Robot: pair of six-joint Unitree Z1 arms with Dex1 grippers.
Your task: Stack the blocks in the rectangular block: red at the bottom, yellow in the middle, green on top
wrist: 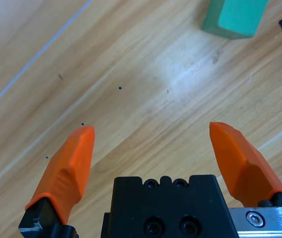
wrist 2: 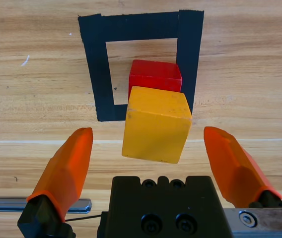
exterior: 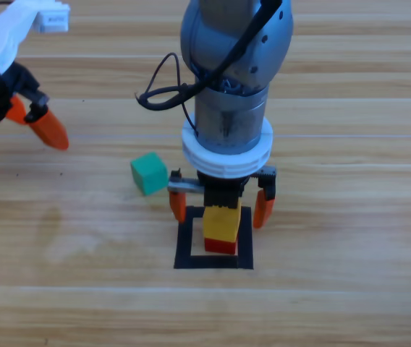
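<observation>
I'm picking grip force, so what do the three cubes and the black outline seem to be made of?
The red cube, yellow cube and green cube look like painted wood or dense foam: matte faces, no glare, slightly softened edges; which one is unclear. The black outline looks like flat matte tape, with overlapping strip ends at its corners. The right gripper stands open around the yellow cube.

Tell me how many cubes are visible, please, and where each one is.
3. The red cube sits inside the tape outline. The yellow cube rests on the red one. The green cube lies on the table, left of the outline.
</observation>
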